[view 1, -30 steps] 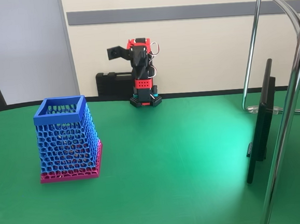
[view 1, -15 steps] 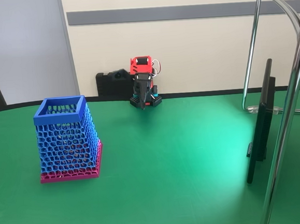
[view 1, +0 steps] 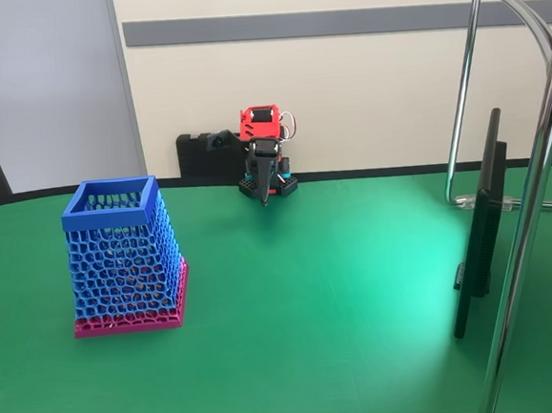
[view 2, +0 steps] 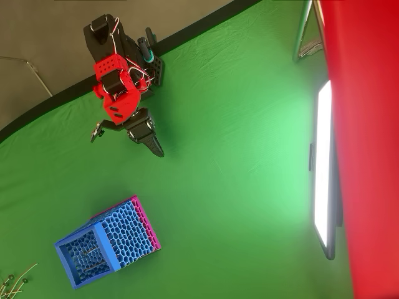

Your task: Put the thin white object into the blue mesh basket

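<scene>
Overhead view: blue mesh basket (view 2: 106, 243) (pink base) upright; gripper (view 2: 156, 148) tips pressed together.

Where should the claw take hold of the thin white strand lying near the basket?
Probably mid-length, from straight above, with the claw across it: the thin white strand lies flat on the green table, so only a top-down pinch fits.

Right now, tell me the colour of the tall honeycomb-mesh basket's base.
Pink-magenta, under the blue mesh basket; clearest in the fixed view.
</scene>
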